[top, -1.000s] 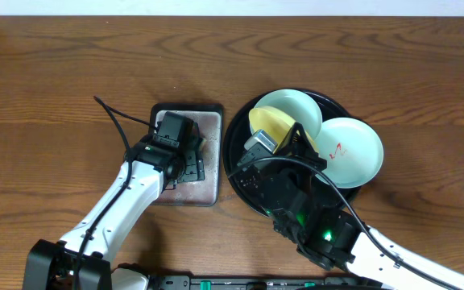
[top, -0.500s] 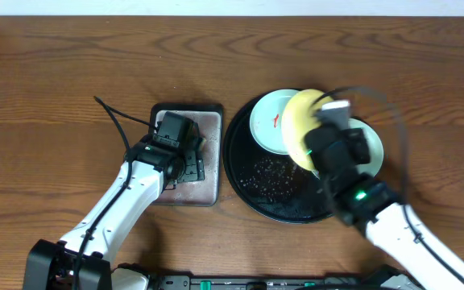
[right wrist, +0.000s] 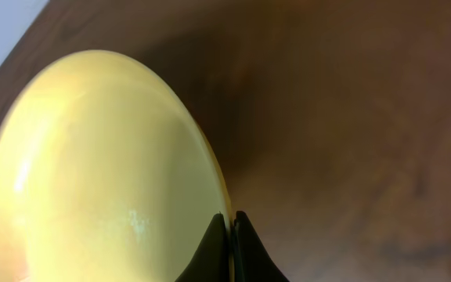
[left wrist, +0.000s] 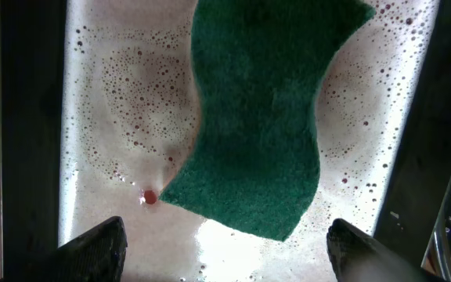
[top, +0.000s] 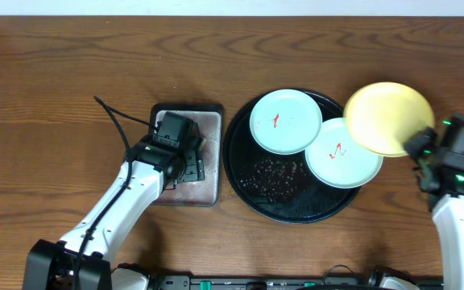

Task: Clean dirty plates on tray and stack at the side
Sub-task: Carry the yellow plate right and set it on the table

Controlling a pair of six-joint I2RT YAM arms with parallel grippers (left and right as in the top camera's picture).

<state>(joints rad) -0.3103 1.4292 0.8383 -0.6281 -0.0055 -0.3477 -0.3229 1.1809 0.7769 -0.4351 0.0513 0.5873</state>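
The step in hand seems to be the putting aside of one plate. The right end effector (top: pixel 416 144) is fully closed on the rim of the yellow plate (top: pixel 387 117). It holds this plate tilted in the air, over the right edge of the black tray (top: pixel 230 153) and the table (top: pixel 71 72) beside it. In the right wrist view the two fingers pinch the thin edge of the plate, and its face shows no red mark there.

The two mint-green plates (top: pixel 286 121) lie on the black tray, one more to the back and one at the right rim, and each has a small red smear. Pale specks (top: pixel 276 173) lie on the bare tray floor.

The left end effector (left wrist: pixel 225 247) is wide open and holds nothing. It hangs just above the green sponge (left wrist: pixel 265 110), which lies in the wet, foamy grey metal tray (top: pixel 208 193).

I think the next move calls for bringing the yellow plate level, lowering it flat on the table right of the black tray, and only then opening the fingers. The grip on the edge is thin, so the plate could swing or slip.

The table is dark brown wood with clear grain. At the back only a narrow pale strip of wall (top: pixel 216 6) can be seen.
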